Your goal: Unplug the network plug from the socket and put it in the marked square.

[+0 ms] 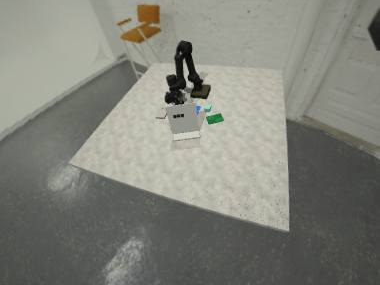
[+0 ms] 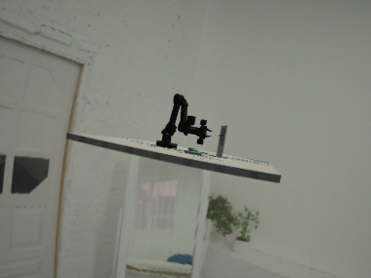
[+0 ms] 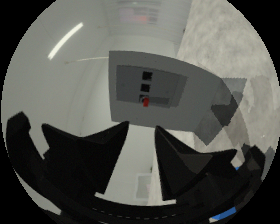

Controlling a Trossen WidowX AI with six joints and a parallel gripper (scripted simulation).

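The grey upright panel (image 1: 184,123) (image 2: 223,139) (image 3: 202,95) carries a row of three sockets. In the wrist view two are dark and empty; the end one, nearest my fingers, holds the plug (image 3: 145,102), whose red part shows. The panel shows almost edge-on in the exterior view. My gripper (image 2: 211,133) (image 3: 142,126) is partly open, with nothing between its fingers. It is in front of the panel, a short gap away from it and from the plug. A blue patch (image 1: 198,110) on the table may be the marked square; its outline is hidden.
A green flat piece (image 1: 215,118) and a small cyan block (image 1: 207,108) lie on the table (image 1: 240,171) beside the panel. A small pale flat piece (image 1: 161,114) lies on its other side. The arm's base (image 1: 201,91) (image 2: 166,144) stands behind them.
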